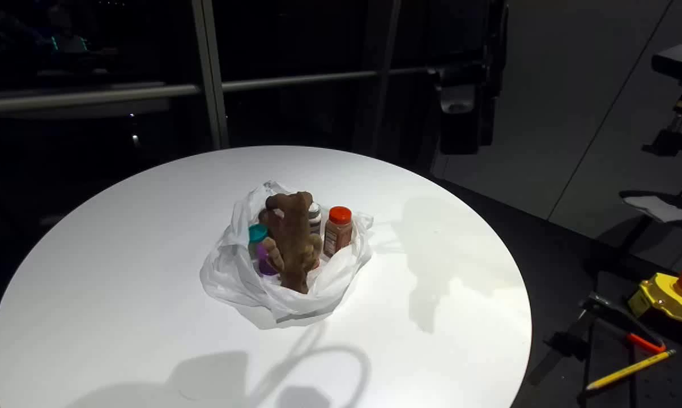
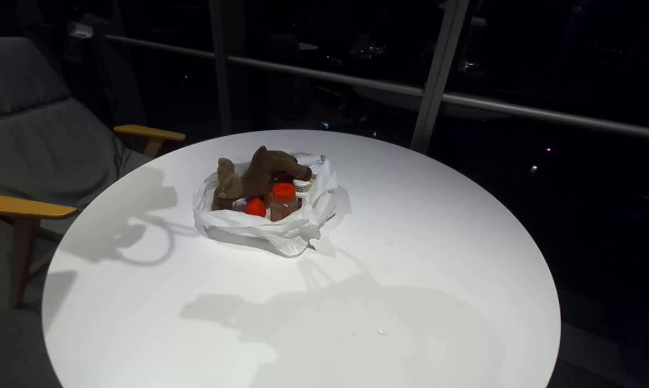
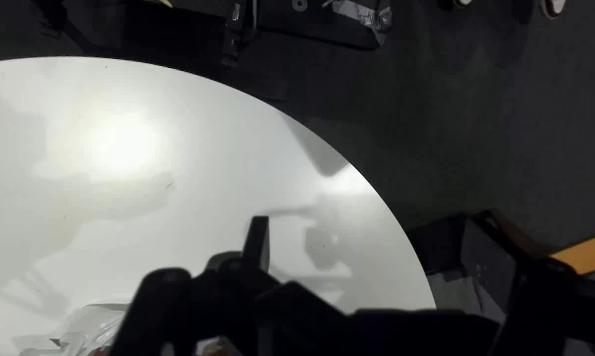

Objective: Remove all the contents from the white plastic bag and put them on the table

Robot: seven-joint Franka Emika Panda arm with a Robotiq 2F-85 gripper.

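White bag (image 1: 222, 272) sits open on the round white tbl (image 1: 92, 283). In it: brown knobby thing (image 1: 293, 238) up top, red-cap bottle (image 1: 337, 233), teal-lid tub (image 1: 257, 233), purple tub (image 1: 265, 264) & red tub (image 2: 255, 208). In wrist view the gripper (image 3: 369, 242) has its fingers (image 3: 258, 244) wide apart, w/ tbl edge btwn 'em & some bag at bottom. Gray chair (image 2: 39, 134) is near tbl.

My gripper (image 3: 366, 222) partly hides the white plastic bag (image 3: 92, 326), cropped at the wrist view's lower edge; in an exterior view, the red-capped bottle (image 1: 340, 229) bears an illegible label (image 1: 331, 241).
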